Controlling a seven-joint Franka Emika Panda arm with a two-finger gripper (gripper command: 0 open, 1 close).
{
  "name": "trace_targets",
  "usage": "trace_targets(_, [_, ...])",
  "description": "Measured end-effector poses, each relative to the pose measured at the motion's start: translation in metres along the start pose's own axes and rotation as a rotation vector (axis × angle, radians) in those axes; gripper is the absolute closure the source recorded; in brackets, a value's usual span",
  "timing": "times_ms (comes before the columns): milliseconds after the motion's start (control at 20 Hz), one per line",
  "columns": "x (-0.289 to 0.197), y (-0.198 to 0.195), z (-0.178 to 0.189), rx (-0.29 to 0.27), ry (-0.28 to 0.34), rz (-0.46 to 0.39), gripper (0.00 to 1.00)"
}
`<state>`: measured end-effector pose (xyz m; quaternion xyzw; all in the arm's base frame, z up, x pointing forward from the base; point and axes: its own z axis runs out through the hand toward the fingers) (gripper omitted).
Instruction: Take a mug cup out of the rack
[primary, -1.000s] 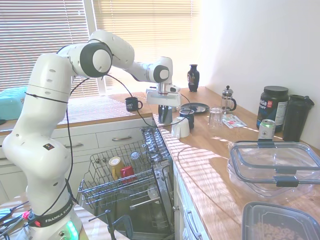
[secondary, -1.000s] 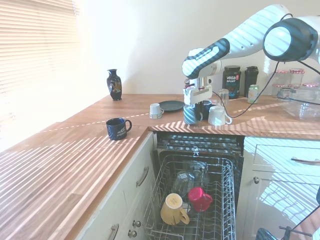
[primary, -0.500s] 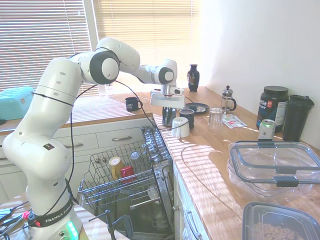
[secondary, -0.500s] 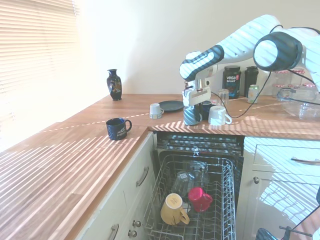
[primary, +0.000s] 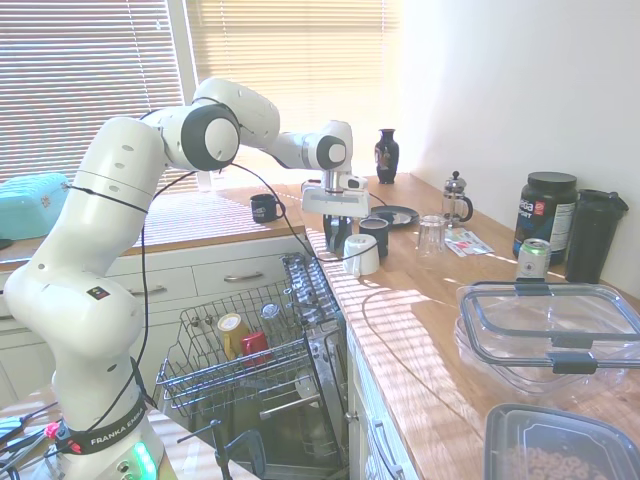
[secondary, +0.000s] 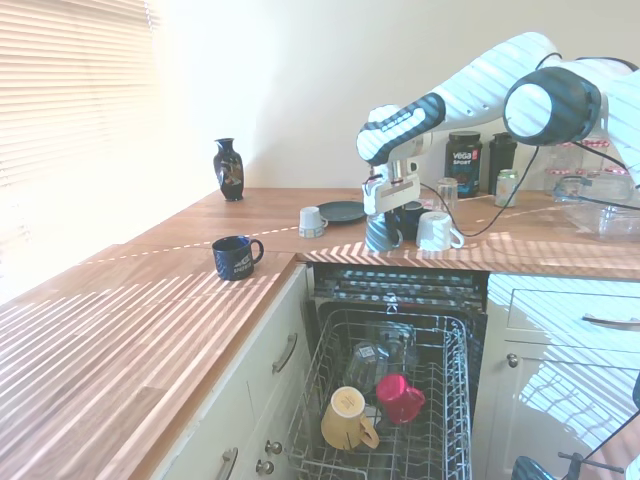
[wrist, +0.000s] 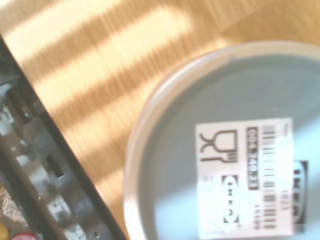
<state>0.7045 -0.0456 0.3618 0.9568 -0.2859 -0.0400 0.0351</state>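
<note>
Mug cup (secondary: 382, 234) now lower, on worktop (secondary: 520, 250).

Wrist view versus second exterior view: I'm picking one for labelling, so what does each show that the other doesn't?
Only the wrist view shows the white barcode label on the upturned base of the grey mug, seen from close above.

Only the second exterior view shows the claw at that mug, the white mug beside it, the navy mug, the vase, and the yellow cup and red cup in the rack.

Both show the grey mug on the wooden counter, near its edge.
</note>
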Motion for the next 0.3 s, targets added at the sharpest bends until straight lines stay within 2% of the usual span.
trace_targets(300, [-0.031, 0.007, -0.028, 0.038, 0.062, -0.001, 0.0])
